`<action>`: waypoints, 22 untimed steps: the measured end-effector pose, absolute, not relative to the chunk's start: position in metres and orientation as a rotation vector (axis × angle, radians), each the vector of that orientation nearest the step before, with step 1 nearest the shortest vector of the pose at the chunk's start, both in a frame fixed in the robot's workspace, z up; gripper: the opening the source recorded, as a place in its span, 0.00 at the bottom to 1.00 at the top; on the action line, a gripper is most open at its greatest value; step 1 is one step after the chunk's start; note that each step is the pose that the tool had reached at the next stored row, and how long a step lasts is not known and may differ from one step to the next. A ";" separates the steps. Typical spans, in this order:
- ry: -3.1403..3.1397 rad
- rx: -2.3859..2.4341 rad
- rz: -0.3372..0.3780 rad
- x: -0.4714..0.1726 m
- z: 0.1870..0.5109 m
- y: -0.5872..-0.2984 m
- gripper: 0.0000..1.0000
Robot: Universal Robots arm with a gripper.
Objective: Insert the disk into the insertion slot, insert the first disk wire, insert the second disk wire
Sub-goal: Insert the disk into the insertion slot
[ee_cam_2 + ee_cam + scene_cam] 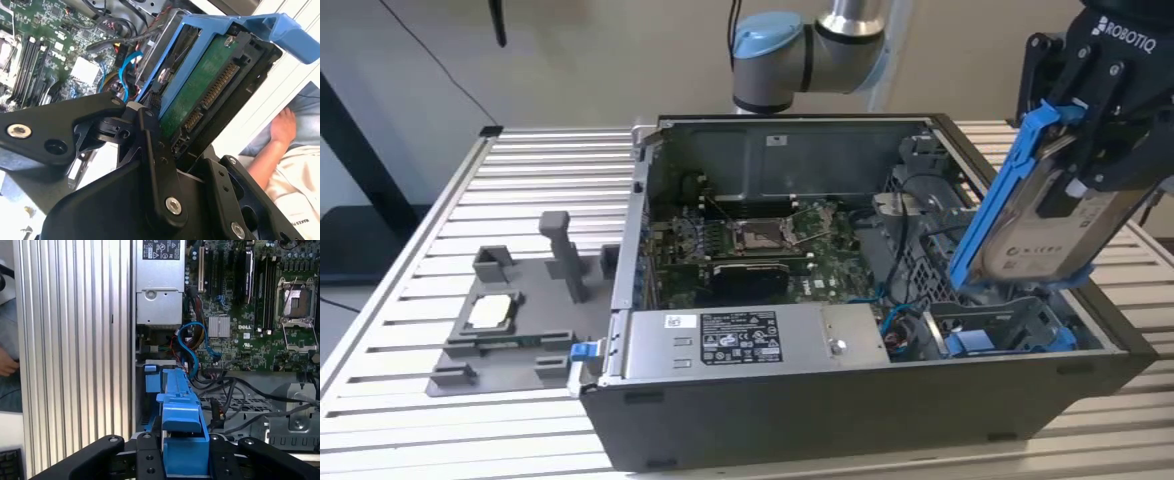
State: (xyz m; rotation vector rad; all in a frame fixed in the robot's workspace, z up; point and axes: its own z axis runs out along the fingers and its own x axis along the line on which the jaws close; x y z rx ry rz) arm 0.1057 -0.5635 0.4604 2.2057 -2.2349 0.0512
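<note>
Step in hand: disk insertion. Disk [1027, 235] clamped in gripper [1094, 165], held tilted above slot [998, 328], lower edge near it, not seated. Squaring to slot judged needed.

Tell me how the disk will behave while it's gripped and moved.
The disk should be stiff: a metal body in a rigid-looking blue carrier. It is probably heavy for its size, and it is held tilted in the pincer, so it might slip on the smooth plastic. Its bare circuit board looks knock-sensitive.
</note>
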 end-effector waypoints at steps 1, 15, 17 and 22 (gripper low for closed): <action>-2.235 2.206 0.051 0.106 0.460 -0.563 0.33; -2.232 2.209 0.051 0.107 0.450 -0.563 0.33; -2.231 2.210 0.051 0.107 0.448 -0.564 0.33; -2.226 2.215 0.051 0.107 0.442 -0.564 0.33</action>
